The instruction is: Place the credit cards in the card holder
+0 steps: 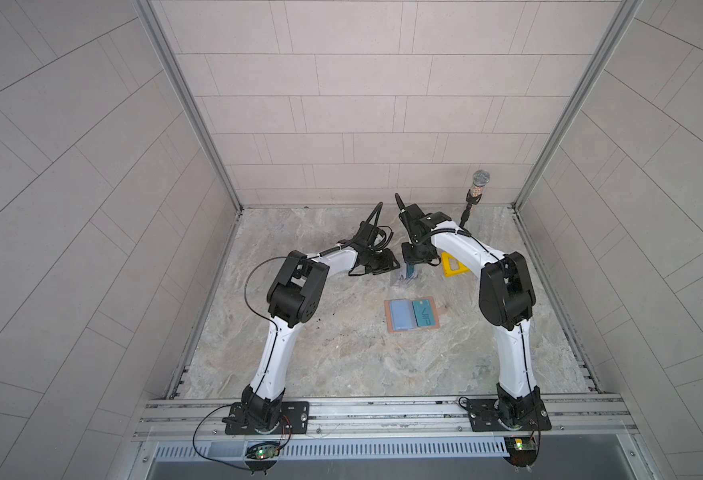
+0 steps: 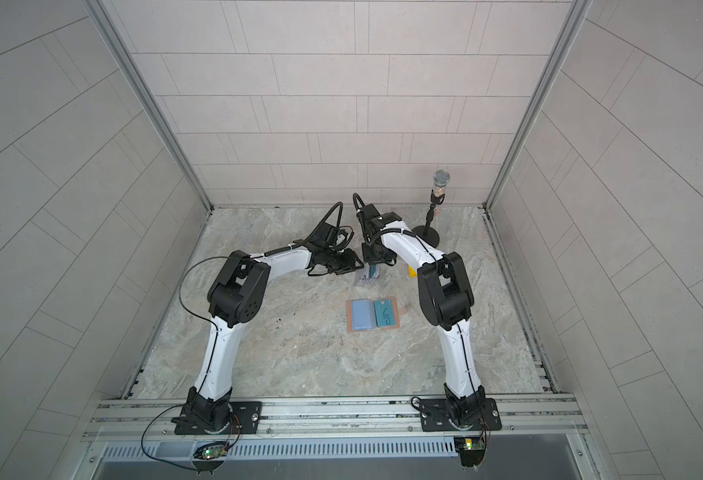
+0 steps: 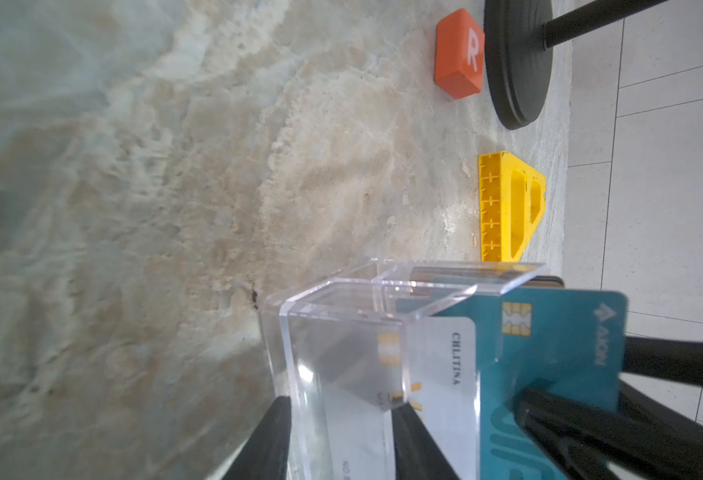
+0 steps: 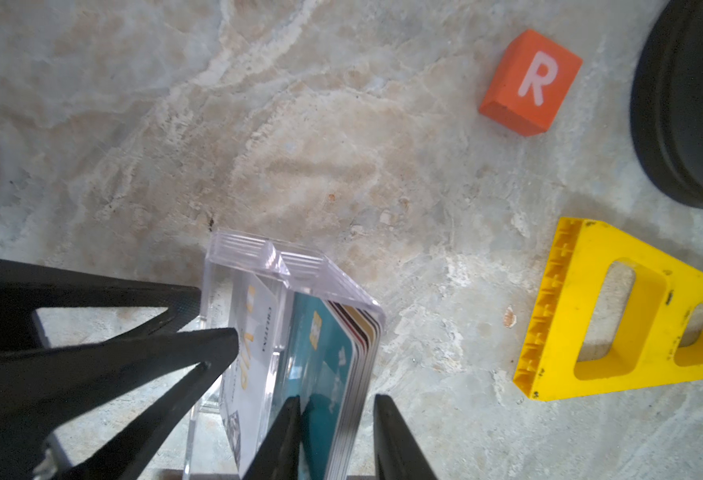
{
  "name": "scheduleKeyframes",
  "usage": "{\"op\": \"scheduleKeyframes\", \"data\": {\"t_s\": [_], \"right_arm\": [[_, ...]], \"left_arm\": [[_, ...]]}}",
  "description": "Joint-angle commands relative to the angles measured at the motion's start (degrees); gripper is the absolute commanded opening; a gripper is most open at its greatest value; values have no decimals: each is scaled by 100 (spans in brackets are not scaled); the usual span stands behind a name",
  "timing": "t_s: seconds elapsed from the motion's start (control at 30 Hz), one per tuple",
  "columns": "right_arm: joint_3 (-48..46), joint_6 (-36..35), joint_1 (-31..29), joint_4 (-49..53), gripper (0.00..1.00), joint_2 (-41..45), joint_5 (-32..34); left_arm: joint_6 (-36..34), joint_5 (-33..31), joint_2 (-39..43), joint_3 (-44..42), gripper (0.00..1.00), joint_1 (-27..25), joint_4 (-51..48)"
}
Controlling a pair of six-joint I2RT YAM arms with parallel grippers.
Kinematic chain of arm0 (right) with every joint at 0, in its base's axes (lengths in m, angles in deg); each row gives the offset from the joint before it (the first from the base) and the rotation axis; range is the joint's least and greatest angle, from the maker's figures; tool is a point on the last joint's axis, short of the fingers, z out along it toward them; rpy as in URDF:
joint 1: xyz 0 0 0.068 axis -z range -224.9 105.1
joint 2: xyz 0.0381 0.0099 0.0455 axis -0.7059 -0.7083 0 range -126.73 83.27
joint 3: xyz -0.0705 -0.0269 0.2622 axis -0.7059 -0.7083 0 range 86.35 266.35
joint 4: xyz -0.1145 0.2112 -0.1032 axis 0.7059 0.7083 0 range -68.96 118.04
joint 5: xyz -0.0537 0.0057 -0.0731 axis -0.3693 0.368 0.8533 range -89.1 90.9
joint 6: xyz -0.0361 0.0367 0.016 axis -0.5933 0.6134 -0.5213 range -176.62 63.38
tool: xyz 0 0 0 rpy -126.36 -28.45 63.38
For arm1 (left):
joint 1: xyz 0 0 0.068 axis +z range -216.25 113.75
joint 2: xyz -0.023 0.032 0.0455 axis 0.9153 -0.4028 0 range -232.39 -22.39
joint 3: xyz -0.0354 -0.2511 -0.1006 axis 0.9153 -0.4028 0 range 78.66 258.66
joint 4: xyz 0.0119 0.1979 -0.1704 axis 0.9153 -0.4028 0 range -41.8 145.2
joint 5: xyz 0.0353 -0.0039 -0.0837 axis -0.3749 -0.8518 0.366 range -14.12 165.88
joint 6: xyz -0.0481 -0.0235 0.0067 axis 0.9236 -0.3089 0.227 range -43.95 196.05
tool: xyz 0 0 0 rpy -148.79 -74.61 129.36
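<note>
A clear acrylic stand (image 4: 258, 257) near the back middle of the table holds the credit cards upright: a whitish card (image 4: 254, 332) in front, a teal card (image 4: 329, 361) behind it, then a stack of several more (image 4: 364, 345). My left gripper (image 3: 345, 436) is shut on the stand's front compartment. My right gripper (image 4: 337, 436) straddles the teal card and the stack. One finger touches the teal face and the other stands off the stack, so it is open. The card holder (image 1: 412, 330) lies open nearer the front, with a teal card (image 1: 424, 312) on its right half.
An orange block marked R (image 4: 532, 83), a yellow triangular piece (image 4: 615, 316) and the black round base (image 4: 690, 104) of a microphone stand (image 1: 480, 178) sit to the right of and behind the acrylic stand. Tiled walls enclose the table on three sides.
</note>
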Motion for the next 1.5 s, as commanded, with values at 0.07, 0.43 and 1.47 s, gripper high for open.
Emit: {"op": "scheduleKeyframes", "data": {"t_s": [0.07, 0.43, 1.47], "right_arm": [[100, -11, 39, 300, 24, 275, 241], [106, -2, 40, 334, 21, 310, 265], [251, -29, -72, 467, 6, 327, 451]], "left_arm": [[-100, -349, -86, -214, 43, 30, -523], [-77, -323, -119, -205, 43, 31, -505], [-46, -242, -165, -196, 43, 30, -504]]}}
